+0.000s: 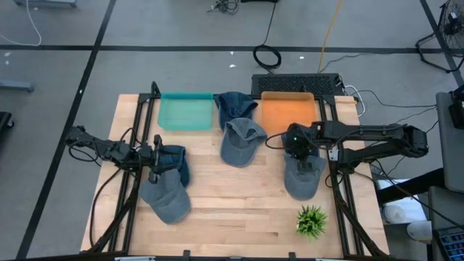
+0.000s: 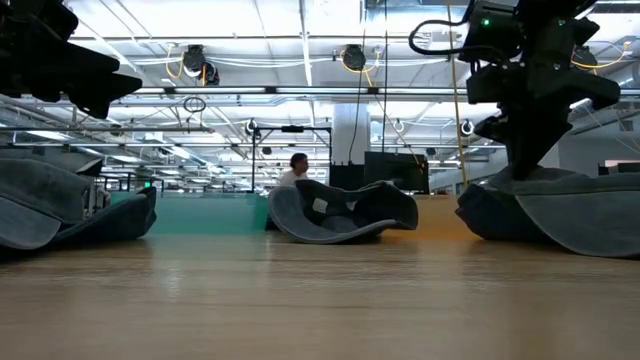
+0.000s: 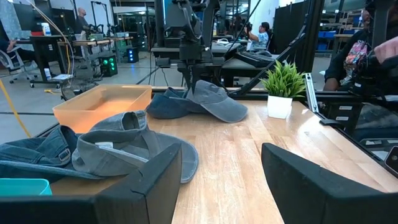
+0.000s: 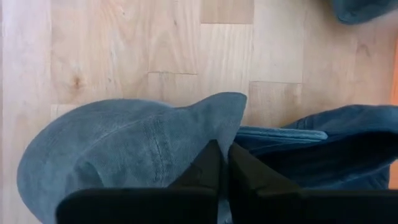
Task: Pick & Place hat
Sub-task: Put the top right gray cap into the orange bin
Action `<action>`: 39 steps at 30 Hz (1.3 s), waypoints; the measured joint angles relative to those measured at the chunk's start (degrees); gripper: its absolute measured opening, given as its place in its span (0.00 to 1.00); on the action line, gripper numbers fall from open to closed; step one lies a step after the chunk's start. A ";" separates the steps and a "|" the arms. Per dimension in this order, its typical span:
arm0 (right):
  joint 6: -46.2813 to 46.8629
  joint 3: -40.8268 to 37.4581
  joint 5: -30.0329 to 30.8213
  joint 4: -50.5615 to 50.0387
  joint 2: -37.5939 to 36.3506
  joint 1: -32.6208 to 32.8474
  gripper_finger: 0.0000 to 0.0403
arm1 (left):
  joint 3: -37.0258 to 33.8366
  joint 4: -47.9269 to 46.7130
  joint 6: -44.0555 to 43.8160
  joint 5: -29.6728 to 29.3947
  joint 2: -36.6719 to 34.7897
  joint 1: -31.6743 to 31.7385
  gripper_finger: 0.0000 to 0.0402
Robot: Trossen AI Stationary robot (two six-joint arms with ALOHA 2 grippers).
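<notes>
Several blue-grey caps lie on the wooden table. The right cap [image 1: 303, 177] lies under my right gripper [image 4: 224, 167], which points down and is shut on it. The left cap [image 1: 168, 190] lies by its brim and crown below my left gripper [image 3: 221, 180], which is open, level and raised over the cap's dark crown [image 1: 176, 163], as the low view shows [image 2: 60, 60]. A middle cap [image 1: 243, 141] rests upside down between the arms, and a darker cap [image 1: 235, 107] lies behind it between a teal tray [image 1: 186, 111] and an orange tray [image 1: 288, 112]. My right gripper pinches the right cap between its two fingers at the back edge of the crown. The fingers [image 2: 530, 135] come from above, pointing down. The cap stays on the table, its brim [image 4: 124, 146] flat on the wood.
A small potted plant [image 1: 312, 221] stands near the table's near right corner. Black frame rails [image 1: 341, 196] run along both sides of the table. Bare wood [image 1: 239, 203] lies between the left and right caps. People show in the room beyond.
</notes>
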 joint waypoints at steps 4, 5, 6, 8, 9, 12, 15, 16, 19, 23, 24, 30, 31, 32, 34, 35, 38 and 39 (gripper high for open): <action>1.96 0.00 1.13 2.30 -0.02 0.99 0.00 | 0.00 -0.02 0.02 0.02 0.02 0.00 0.57; 2.95 0.00 1.48 3.16 -0.01 1.27 0.00 | 0.00 0.00 0.02 0.00 0.01 0.00 0.57; 3.98 0.00 1.45 4.07 -0.02 1.44 0.00 | 0.00 -0.02 0.02 0.00 0.01 -0.02 0.57; 6.53 0.00 1.47 5.92 -0.20 1.83 0.00 | 0.00 -0.02 0.02 0.02 0.02 -0.01 0.57; 8.12 0.00 1.46 6.74 -0.40 1.99 0.00 | 0.00 -0.02 0.02 0.00 0.00 -0.02 0.57; 12.26 0.00 1.47 7.81 -1.40 2.54 0.00 | 0.00 -0.02 0.00 0.02 0.00 0.00 0.57; 15.51 0.00 1.49 8.66 -2.95 3.41 0.00 | 0.00 -0.02 0.00 0.01 0.01 0.00 0.57; 16.38 0.00 1.47 9.41 -3.62 3.91 0.00 | 0.00 -0.02 0.01 0.02 0.02 -0.02 0.57; 17.54 0.00 1.35 11.80 -5.65 5.67 0.00 | 0.00 -0.02 0.02 0.02 0.01 -0.01 0.57; 18.75 0.00 1.03 12.84 -9.14 7.33 0.00 | 0.00 0.00 0.02 0.01 0.02 -0.01 0.57; 19.41 0.00 1.01 12.81 -10.01 7.78 0.00 | 0.00 0.00 0.00 0.00 0.01 -0.02 0.57; 21.22 0.00 1.35 14.75 -14.67 10.21 0.00 | 0.00 0.00 0.00 0.02 0.00 0.00 0.57; 21.13 0.00 1.48 15.90 -15.28 10.48 0.00 | 0.00 0.00 0.00 0.00 0.02 0.00 0.57; 20.86 0.00 1.94 17.20 -15.80 10.72 0.00 | 0.00 0.00 0.02 0.00 0.02 0.00 0.57; 19.63 0.00 4.11 19.53 -16.58 11.17 0.00 | 0.00 0.02 0.02 0.01 0.02 0.00 0.57; 18.72 0.00 4.96 20.30 -16.83 11.35 0.00 | 0.00 0.00 0.02 0.01 0.02 -0.02 0.57; 16.56 0.00 7.23 22.53 -17.24 11.59 0.00 | 0.00 0.02 0.02 0.02 0.00 -0.02 0.57; 15.89 0.00 7.84 23.41 -17.27 11.59 0.00 | 0.00 0.02 0.00 0.00 0.00 -0.02 0.57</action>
